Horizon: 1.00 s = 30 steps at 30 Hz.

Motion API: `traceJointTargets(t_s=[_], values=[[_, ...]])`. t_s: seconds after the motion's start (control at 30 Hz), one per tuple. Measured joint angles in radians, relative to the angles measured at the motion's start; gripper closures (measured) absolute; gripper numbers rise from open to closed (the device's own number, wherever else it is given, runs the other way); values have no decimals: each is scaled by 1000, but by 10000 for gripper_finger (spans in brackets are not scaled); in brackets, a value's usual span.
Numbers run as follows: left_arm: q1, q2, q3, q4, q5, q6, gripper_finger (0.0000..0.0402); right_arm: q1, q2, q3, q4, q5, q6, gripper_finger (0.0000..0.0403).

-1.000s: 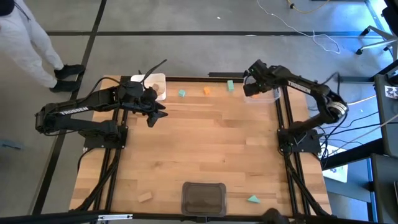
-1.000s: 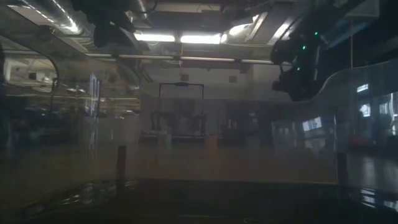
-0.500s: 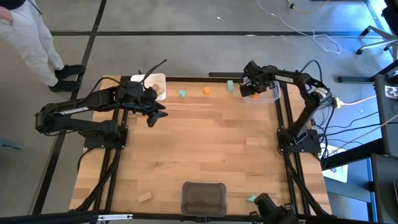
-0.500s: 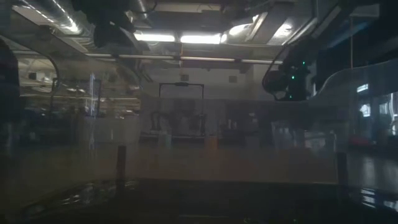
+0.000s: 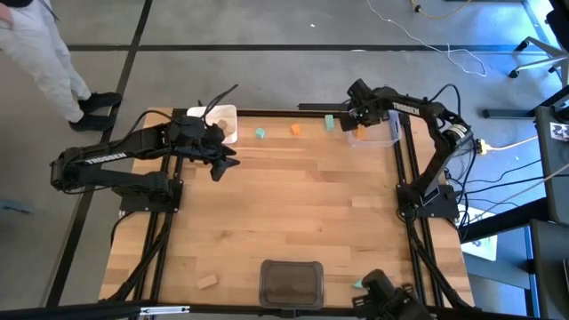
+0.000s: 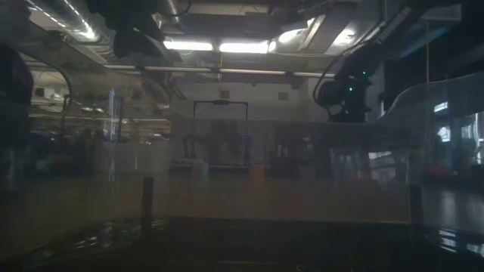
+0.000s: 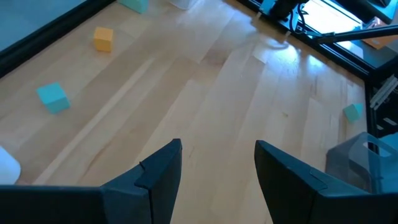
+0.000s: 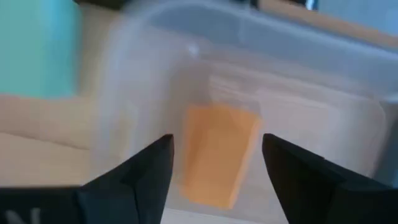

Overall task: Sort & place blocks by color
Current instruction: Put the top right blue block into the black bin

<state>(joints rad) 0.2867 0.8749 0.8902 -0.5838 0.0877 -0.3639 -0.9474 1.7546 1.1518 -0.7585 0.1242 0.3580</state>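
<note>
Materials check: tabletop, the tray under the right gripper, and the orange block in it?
Tabletop: looks like light butcher-block wood, visible plank seams and grain, soft sheen. Clear tray: probably thin translucent plastic, the wood shows through its walls. Orange block: looks like matte painted wood, though no grain is visible; it lies below the open right gripper.

wooden table (image 5: 293,204), scattered blocks (image 5: 260,133), trays (image 5: 291,283)
</note>
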Motion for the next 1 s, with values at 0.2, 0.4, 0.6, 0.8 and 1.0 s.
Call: traceJointTargets(t_s=[0.2, 0.4, 0.6, 0.8, 1.0], values=[[0, 0, 0, -14, 0, 0, 209, 1, -1, 121, -96, -57, -2, 159], [0, 0, 0, -43, 0, 0, 209, 2, -2, 216, -257, -52, -53, 158], [0, 0, -1, -74, -1, 0, 209, 3, -3, 234, -319, 10, -52, 158], [0, 1, -1, -79, -34, -5, 209, 7, -5, 226, -387, 13, -51, 157], [1, 55, -1, -55, -184, -102, 209, 83, -74, 226, -388, 111, -57, 157]])
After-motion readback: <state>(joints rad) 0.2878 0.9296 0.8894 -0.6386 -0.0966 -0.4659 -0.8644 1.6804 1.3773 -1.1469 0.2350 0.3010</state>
